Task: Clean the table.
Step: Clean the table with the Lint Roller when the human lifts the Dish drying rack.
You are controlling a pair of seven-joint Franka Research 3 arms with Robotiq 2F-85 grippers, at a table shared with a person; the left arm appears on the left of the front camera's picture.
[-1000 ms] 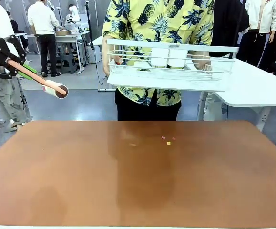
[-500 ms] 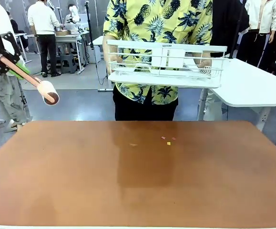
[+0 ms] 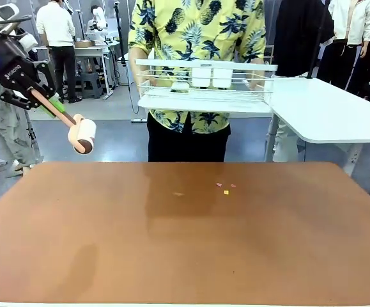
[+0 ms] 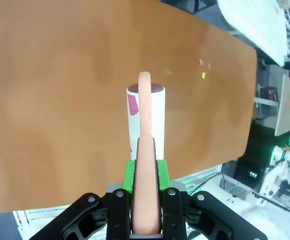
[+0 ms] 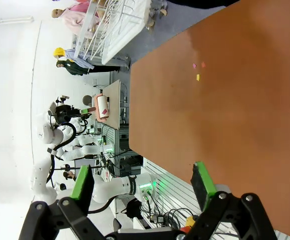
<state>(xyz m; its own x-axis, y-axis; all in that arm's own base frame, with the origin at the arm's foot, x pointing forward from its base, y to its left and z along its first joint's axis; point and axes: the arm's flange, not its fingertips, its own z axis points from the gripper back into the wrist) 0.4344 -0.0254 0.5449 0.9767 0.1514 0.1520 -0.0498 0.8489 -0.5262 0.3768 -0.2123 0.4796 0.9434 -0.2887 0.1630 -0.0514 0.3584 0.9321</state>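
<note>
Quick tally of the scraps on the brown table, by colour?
Pink or reddish scraps: 2
Yellow scrap: 1
Faint tan scrap: 1
Total on the table: 4

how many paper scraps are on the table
3 clear: one pink scrap, another beside it, a yellow scrap nearer the robot, all far-middle on the table. A faint speck leftward may be a fourth.

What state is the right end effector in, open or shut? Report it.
Open. In the right wrist view the right end effector has its green pads wide apart with nothing held between them.
</note>
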